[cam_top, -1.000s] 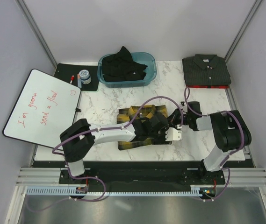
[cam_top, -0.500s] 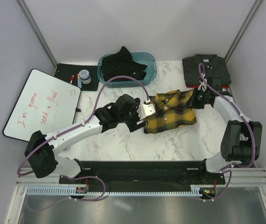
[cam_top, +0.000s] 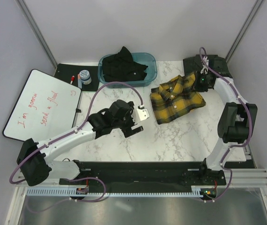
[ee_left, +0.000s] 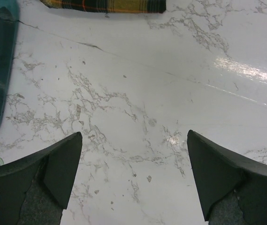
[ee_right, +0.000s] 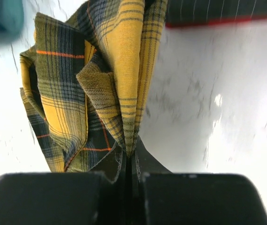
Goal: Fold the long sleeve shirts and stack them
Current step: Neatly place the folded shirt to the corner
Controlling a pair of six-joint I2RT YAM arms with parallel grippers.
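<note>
Right wrist view shows the right gripper (ee_right: 129, 161) clamped shut on a bunched edge of the folded yellow-and-black plaid shirt (ee_right: 100, 75), which sits toward the far right of the table (cam_top: 180, 136), just short of the charcoal shirt (cam_top: 191, 63) in the far right corner. With only that one pinch carrying it, I judge the folds could drag open, or the plaid could land crooked on the charcoal one. The left gripper (cam_top: 140, 116) hangs wide open and empty over bare marble near the table's middle, and the teal bin (cam_top: 152, 70) at the far edge holds the crumpled black shirt (cam_top: 124, 65).
</note>
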